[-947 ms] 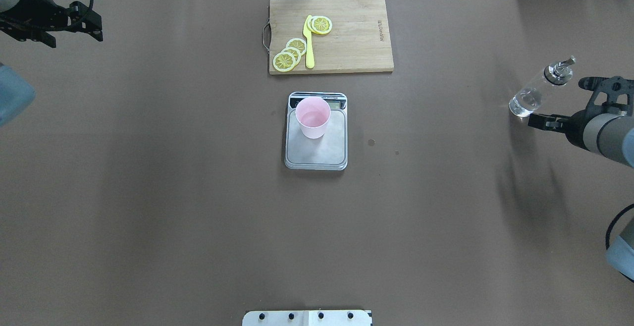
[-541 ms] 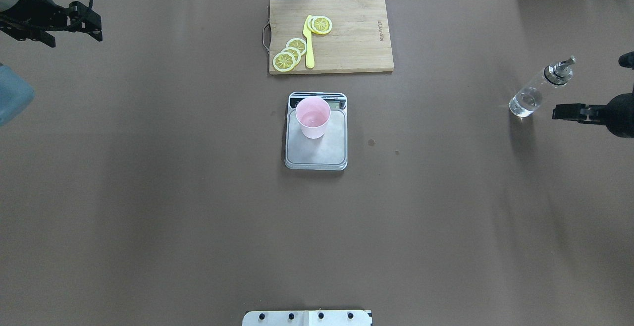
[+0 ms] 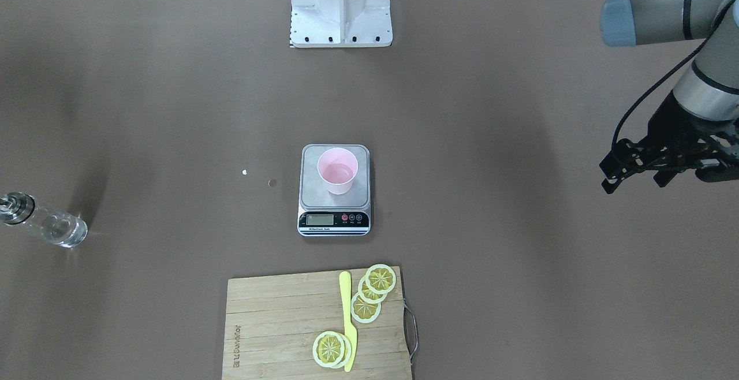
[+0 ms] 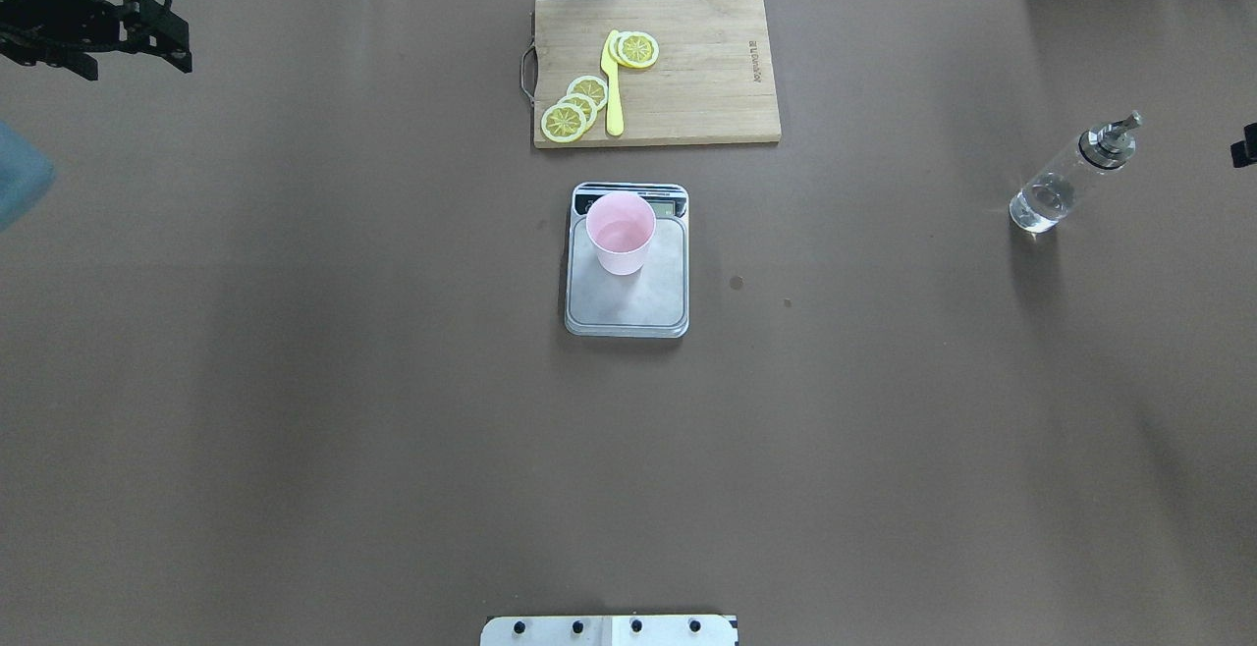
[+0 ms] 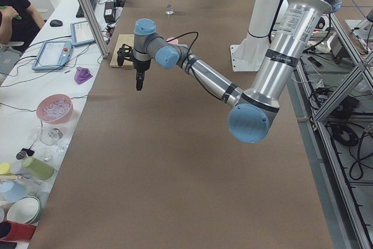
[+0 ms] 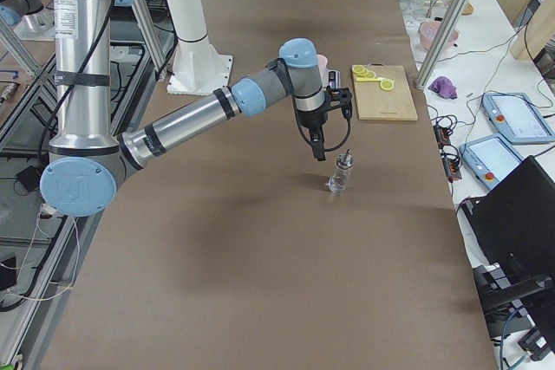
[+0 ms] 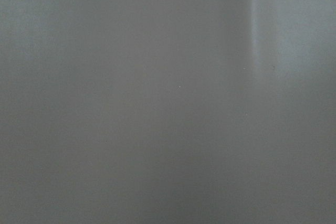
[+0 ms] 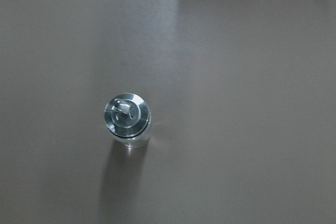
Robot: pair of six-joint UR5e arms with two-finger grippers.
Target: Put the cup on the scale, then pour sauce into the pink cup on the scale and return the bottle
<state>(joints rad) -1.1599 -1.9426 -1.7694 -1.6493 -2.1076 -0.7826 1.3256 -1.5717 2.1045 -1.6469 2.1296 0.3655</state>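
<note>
The pink cup (image 4: 621, 232) stands upright on the far part of the scale (image 4: 628, 307), next to its display; it also shows in the front view (image 3: 338, 178) on the scale (image 3: 333, 201). It holds a little clear liquid. The glass bottle (image 4: 1065, 180) with its metal pourer stands alone at the table's right side, and shows in the right wrist view (image 8: 127, 119) from straight above. My right gripper (image 6: 319, 152) hangs above and beside the bottle, apart from it; it is open. My left gripper (image 3: 632, 181) is open and empty at the far left (image 4: 137, 62).
A wooden cutting board (image 4: 687, 67) with lemon slices and a yellow knife (image 4: 613, 86) lies behind the scale. The robot's base plate (image 4: 609, 629) sits at the near edge. Two small spots (image 4: 737, 282) mark the table right of the scale.
My right gripper has pulled back to the right from the standing bottle, almost out of the overhead view. My left gripper has drifted slightly toward the far left corner. Bottle, cup and scale have not moved.
</note>
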